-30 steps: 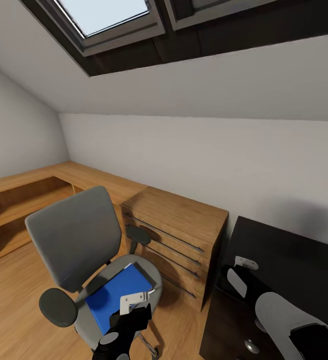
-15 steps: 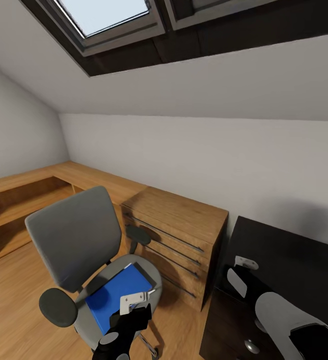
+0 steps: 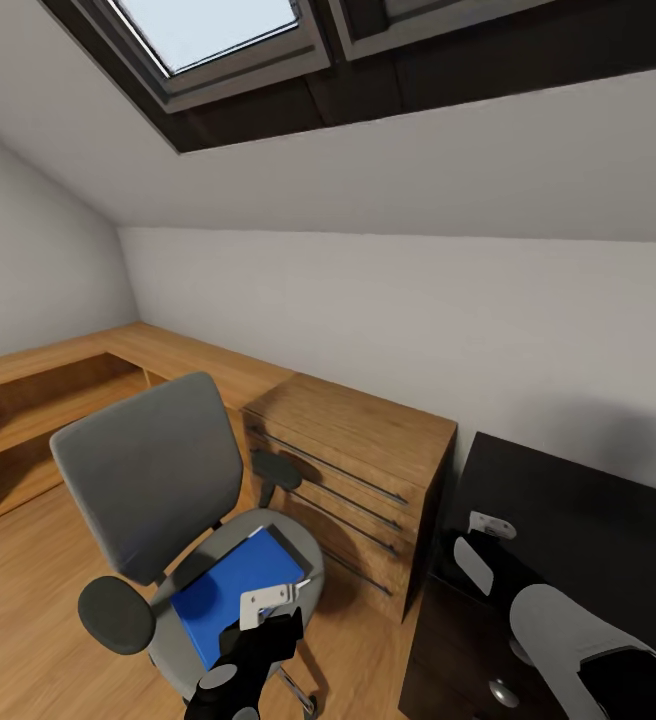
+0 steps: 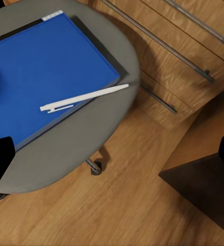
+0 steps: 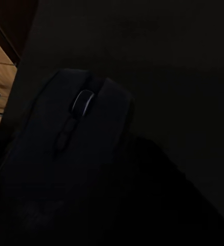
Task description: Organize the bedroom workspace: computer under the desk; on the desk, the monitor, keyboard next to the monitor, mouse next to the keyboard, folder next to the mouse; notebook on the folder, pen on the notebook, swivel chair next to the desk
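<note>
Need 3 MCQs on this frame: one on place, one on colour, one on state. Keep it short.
1. Where does the pen lie?
A. on the floor
B. across the folder and chair seat
C. on the wooden cabinet

2. What colour is the swivel chair back?
A. grey
B. red
C. white

3. What lies close before the right hand's camera?
A. keyboard
B. notebook
C. mouse

Key: 1 B, the white pen spans the blue folder's edge and grey seat; 2 A, grey padding in the head view; 3 C, a dark mouse with a scroll wheel lies on the black desk.
</note>
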Robot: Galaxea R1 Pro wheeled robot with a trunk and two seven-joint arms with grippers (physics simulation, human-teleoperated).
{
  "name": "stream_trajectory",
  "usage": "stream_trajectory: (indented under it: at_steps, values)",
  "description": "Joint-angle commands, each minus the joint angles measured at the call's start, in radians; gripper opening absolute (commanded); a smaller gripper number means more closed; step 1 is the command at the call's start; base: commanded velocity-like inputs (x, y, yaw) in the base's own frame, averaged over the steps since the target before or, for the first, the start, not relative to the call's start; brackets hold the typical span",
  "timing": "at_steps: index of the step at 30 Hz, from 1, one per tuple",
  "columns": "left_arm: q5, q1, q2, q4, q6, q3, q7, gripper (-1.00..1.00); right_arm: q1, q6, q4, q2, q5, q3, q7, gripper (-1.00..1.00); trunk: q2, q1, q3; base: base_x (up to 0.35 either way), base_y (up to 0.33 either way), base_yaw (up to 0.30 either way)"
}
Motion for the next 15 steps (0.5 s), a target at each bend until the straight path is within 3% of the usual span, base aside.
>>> stream_trajectory:
  at_steps: [1, 7, 15]
  values:
    - [0.006, -0.001, 0.000, -0.001, 0.003, -0.002, 0.008, 1.00, 0.000, 0.004, -0.002, -0.001, -0.014, 0.008, -0.007, -1.00, -0.001, 0.000, -0.001, 0.000, 0.000, 0.000]
    - [0.007, -0.001, 0.000, -0.001, 0.003, -0.002, 0.008, 1.00, 0.000, 0.002, -0.005, -0.001, -0.013, 0.008, -0.007, -1.00, -0.001, 0.000, -0.001, 0.000, 0.000, 0.000]
    - [0.007, -0.001, -0.001, -0.001, 0.003, -0.002, 0.009, 1.00, 0.000, -0.037, -0.053, -0.002, -0.011, 0.008, -0.011, -1.00, 0.055, -0.031, 0.024, 0.000, 0.000, 0.000]
